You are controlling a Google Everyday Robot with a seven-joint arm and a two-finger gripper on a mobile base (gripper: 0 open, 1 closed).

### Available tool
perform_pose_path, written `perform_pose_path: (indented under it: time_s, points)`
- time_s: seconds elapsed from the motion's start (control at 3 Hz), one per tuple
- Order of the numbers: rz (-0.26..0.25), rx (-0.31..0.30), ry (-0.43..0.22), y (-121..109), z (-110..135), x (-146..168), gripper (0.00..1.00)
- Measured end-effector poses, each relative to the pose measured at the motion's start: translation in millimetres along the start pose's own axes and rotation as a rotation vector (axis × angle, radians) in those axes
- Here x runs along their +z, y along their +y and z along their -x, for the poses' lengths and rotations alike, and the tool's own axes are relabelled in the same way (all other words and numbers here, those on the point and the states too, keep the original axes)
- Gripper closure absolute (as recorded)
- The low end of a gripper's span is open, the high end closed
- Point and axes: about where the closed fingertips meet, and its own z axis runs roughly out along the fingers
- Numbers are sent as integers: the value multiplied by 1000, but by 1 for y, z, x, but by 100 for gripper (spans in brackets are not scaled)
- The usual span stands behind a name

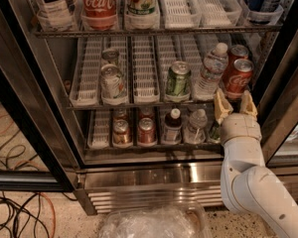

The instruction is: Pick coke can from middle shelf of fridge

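I am looking into the fridge (154,180). The coke can (238,78) is standing upright at the front of the far-right lane of the middle shelf (145,73), with a second red can (237,52) sitting right behind it. I am holding the end effector (235,105) at that shelf's front edge, just below and in front of the coke can. It is released, with its two pale fingers (221,107) closing toward each other, pointing upward and gripping nothing. The white arm (248,182) is reaching up from the lower right.

Just left of the coke can a clear water bottle (211,72) is standing. A green can (178,80) is sitting one lane further over, and a silver can (112,81) is sitting well apart toward the left. A tall Coca-Cola bottle (97,4) is showing on the rack above. On the rack below, two small cans (146,131) are standing beside two bottles (172,126). A clear plastic container (154,222) is lying on the floor in front, and cables (20,214) are trailing at the left.
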Motion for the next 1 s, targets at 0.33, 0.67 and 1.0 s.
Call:
perform_pose_path:
  time_s: [0.33,0.67,1.0]
  points:
    - [-1,0,-1,0,0,1,34]
    - [-11,5,-1,0,1,6,34]
    - [-26,20,-1,-4,3,14,34]
